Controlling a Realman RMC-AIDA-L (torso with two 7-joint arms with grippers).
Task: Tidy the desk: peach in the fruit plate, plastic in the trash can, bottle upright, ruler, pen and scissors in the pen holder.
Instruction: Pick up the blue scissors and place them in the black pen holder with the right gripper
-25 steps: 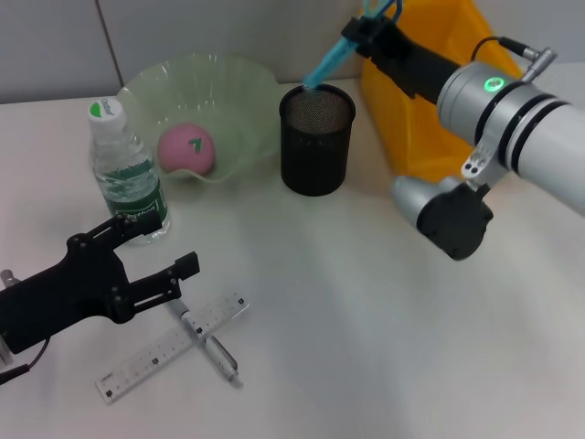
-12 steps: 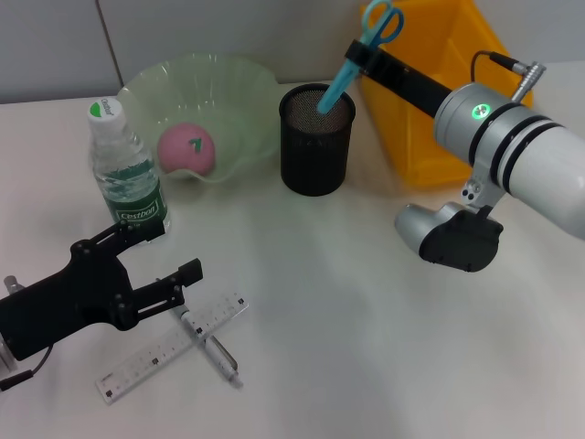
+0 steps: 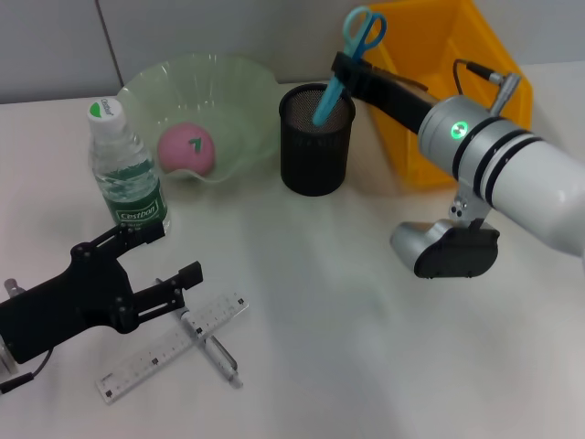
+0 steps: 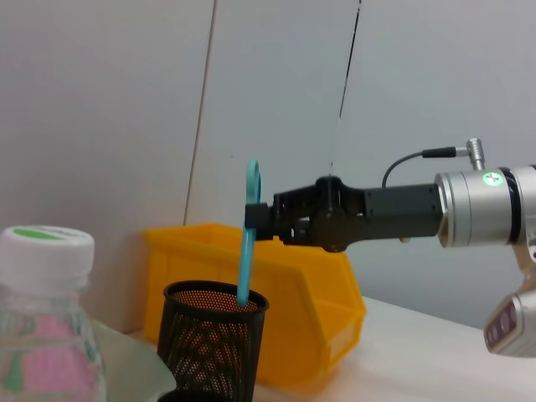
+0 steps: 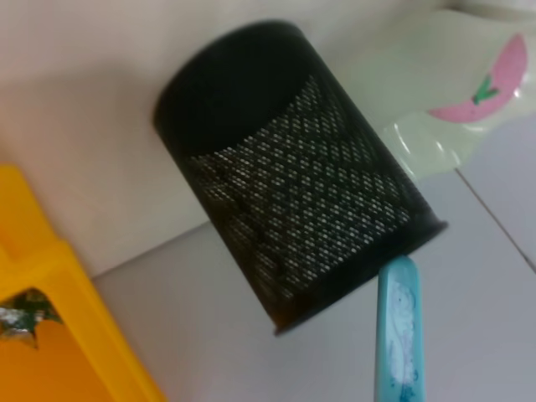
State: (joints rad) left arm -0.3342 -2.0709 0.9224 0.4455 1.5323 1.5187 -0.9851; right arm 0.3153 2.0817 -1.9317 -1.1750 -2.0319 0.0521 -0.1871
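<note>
Nearest us lay the ruler [image 3: 172,347] crossed by the pen [image 3: 209,347], our left gripper [image 3: 174,282] spread wide just above them, farther off our right gripper [image 3: 340,73] clasped the scissors [image 3: 340,64], near upright, blades down at the mouth of the pen holder [image 3: 316,139], handles up.

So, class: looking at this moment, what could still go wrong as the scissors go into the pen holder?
The right gripper holds the scissors tilted, tip just inside the pen holder; released here, they might lean on the rim and tip the light mesh cup.

The ruler and pen lie crossed, so the left gripper may drag both.
</note>
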